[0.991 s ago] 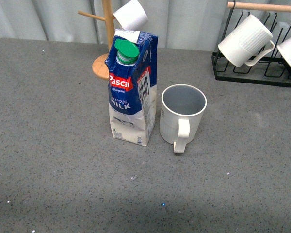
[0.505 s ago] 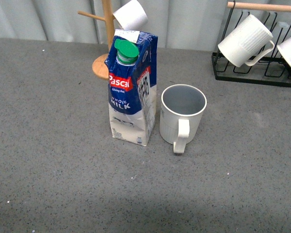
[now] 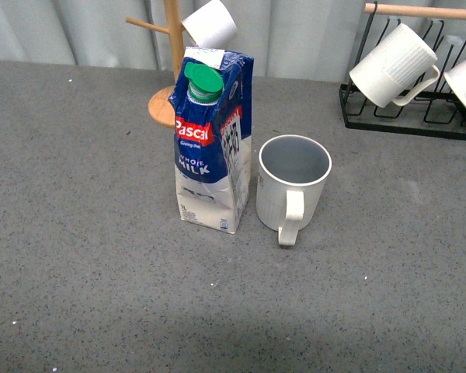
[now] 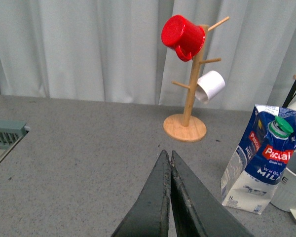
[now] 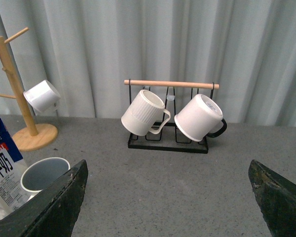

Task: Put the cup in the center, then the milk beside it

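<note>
Milk & cup nearly touching, no gap; open table around pair.

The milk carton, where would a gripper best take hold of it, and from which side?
Probably around the flat-sided body of the milk carton, below the green cap, coming from the robot's left. The carton stands upright, the cup sits close on its other side, and the sloped top offers poor purchase.

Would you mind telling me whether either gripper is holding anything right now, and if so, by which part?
Nothing is held. The left gripper is shut on nothing, the right gripper is open, and the milk and the cup stand free on the table.
</note>
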You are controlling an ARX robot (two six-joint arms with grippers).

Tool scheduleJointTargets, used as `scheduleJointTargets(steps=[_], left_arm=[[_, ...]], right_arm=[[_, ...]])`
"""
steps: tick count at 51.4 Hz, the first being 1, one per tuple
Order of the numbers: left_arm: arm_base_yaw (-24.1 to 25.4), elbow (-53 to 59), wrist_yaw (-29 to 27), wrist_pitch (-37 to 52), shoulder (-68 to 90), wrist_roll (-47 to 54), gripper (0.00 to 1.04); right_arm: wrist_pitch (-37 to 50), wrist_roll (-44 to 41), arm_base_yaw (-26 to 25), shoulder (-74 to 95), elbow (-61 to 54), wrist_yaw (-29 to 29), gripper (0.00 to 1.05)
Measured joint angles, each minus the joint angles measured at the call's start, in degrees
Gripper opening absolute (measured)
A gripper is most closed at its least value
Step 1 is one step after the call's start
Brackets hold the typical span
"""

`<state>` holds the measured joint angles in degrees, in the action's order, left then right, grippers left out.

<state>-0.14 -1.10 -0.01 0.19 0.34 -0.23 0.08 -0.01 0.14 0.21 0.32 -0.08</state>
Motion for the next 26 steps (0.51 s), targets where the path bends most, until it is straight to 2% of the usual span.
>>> scheduleJointTargets(steps=[7,26], left_arm=[[0.0,0.0,0.0,-0.1,0.0,0.0,0.06],[0.0,0.0,0.0,-0.2,-0.1,0.0,0.63]], right_arm=[[0.0,0.0,0.0,0.0,0.0,0.0,0.95],[0.0,0.0,0.0,0.0,0.0,0.0,0.95]])
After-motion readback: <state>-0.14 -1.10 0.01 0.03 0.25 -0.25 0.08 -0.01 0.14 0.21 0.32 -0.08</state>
